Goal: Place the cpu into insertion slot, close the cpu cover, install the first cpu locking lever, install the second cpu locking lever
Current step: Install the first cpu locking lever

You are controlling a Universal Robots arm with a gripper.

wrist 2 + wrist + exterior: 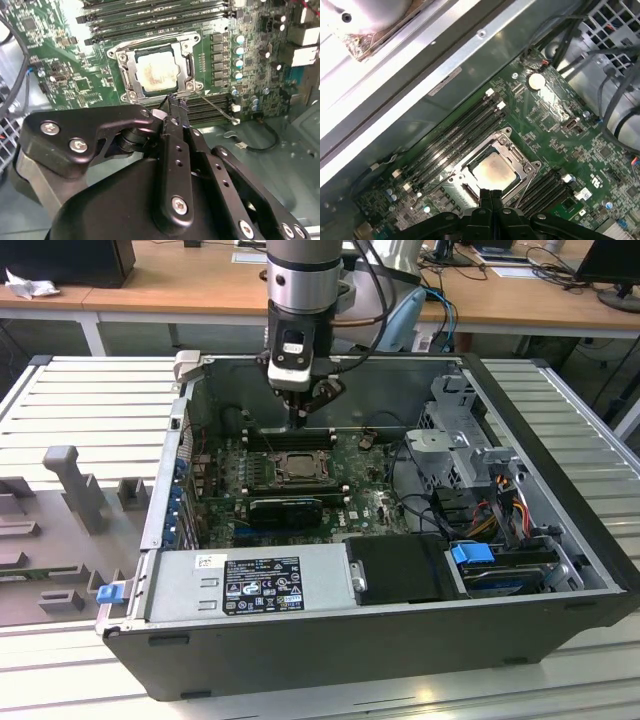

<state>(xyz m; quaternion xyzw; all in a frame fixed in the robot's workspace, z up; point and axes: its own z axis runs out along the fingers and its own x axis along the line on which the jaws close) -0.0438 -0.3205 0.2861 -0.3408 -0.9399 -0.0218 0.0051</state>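
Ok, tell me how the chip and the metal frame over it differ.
The chip is a solid square with a dull pale top and a brownish smear; the metal frame is shiny, silvery and open in the middle. The metal frame is the larger one and borders the chip, which shows through its window. Both are square and lie flat, level with the green board.

black label (262,584) and white sticker (210,562) on power supply (325,578), print unreadable

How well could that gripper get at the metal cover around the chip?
Probably yes: the gripper, fingers shut, hangs close to one edge of the cpu cover, nothing shows between them, and the computer case is open on top.
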